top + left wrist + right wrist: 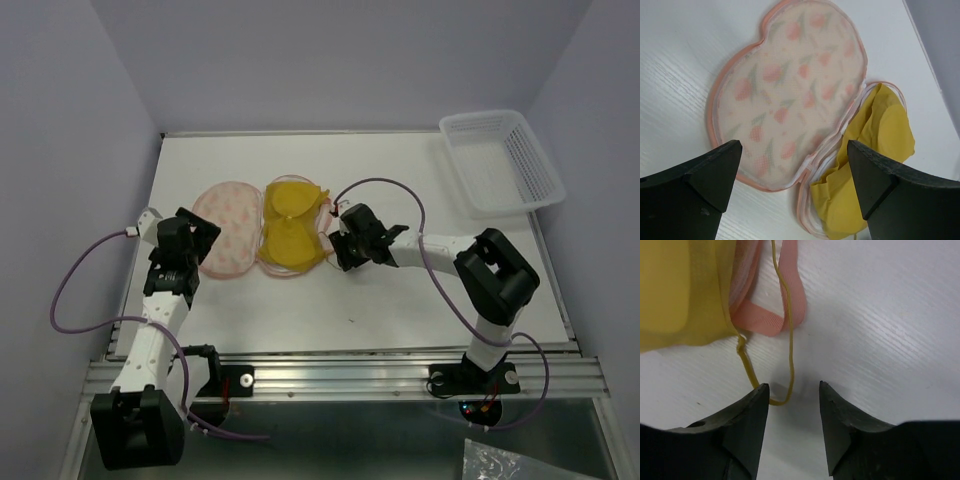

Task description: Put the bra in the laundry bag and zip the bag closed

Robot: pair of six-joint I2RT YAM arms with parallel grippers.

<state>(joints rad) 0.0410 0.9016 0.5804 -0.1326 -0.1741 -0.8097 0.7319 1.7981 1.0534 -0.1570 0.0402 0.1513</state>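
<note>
Black fingers [747, 425] of the right gripper [792, 390] fill the bottom of its wrist view. They're spread, with a clear gap and nothing pinched. The end of one thin yellow strap [788, 357] curls into that gap, right beside one fingertip. Looks like it's lined up to grab the stray strap and tuck it in, because that strap trails out over the table [880, 315] past the bag's pink loop [787, 310].

The bra [290, 228] is already sitting in the right-hand half of the laundry bag [228, 232], which lies flat open like a clamshell. So the "put it in" part seems mostly done. The zip part isn't, since the patterned lid half [790, 95] is flopped out to the left. From the left wrist view, yellow fabric bulges over the hinge side, so some of it may need pushing down before the lid folds over cleanly.

The left gripper [794, 147] hangs over the near end of that lid with its fingers wide apart, holding nothing. Probably parked there to flip the lid across or to pin the bag, though that's a guess.

Head count:
- one bra, with two cups showing
- one strap loop visible up close
- one bag in two halves
- one pink loop
- two arms
- one white lattice basket [500, 165], way off in the far right corner and not involved
</note>
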